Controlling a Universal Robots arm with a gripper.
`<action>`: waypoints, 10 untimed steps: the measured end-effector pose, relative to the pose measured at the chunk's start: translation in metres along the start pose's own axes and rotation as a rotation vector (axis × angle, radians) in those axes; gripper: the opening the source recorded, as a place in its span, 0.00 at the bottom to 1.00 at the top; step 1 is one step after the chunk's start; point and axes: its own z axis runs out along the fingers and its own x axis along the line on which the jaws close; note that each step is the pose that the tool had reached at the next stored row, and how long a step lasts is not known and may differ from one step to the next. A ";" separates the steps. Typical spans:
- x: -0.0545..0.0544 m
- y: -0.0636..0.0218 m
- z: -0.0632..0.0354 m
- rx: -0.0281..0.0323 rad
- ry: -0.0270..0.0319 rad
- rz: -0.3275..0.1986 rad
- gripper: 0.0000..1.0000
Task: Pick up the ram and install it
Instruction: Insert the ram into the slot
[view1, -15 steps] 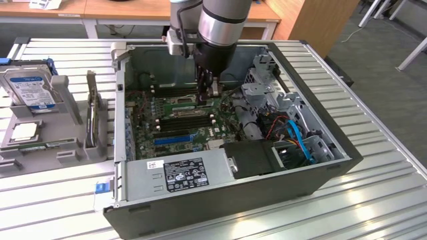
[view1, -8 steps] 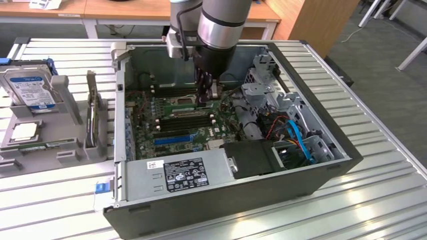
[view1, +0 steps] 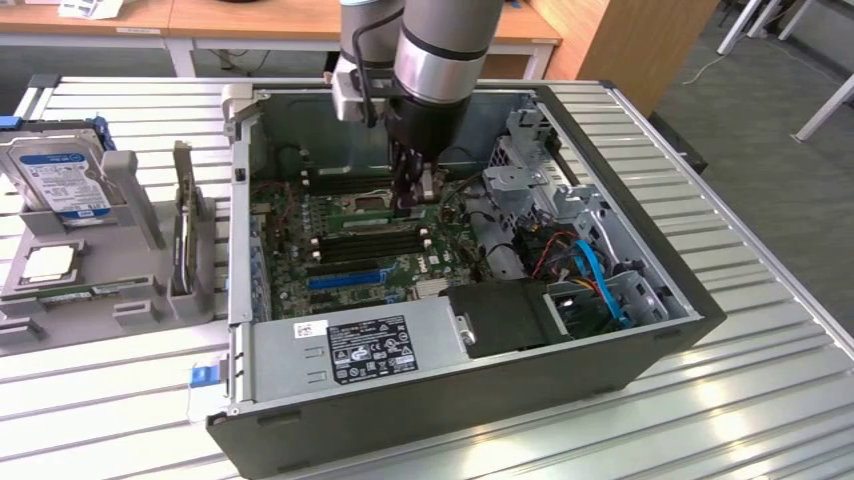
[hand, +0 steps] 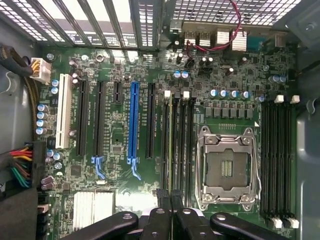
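Note:
My gripper (view1: 418, 195) reaches down into the open computer case (view1: 667, 335), just above the motherboard (view1: 350, 262). In the wrist view its black fingertips (hand: 161, 197) stand close together over a bank of black memory slots (hand: 182, 145). The ram (hand: 171, 145) shows edge-on as a thin green-yellow line. It runs from between the fingertips along one of those slots. The gripper is shut on it. Whether the ram touches the slot I cannot tell.
An open CPU socket (hand: 227, 167) lies beside the slots, with another slot bank (hand: 280, 160) beyond it. Long expansion slots, one of them blue (hand: 133, 125), lie on the other side. Outside the case, a grey holder (view1: 134, 265) carries a hard drive (view1: 60, 180), a dark card (view1: 187, 235) and a green stick (view1: 94, 291).

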 end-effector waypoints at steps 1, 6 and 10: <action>0.000 0.0000 0.0006 0.0000 0.0000 0.000 0.12; 0.000 0.0003 0.0042 0.0001 0.0000 0.000 0.12; 0.000 0.0005 0.0071 0.0002 -0.0001 0.000 0.12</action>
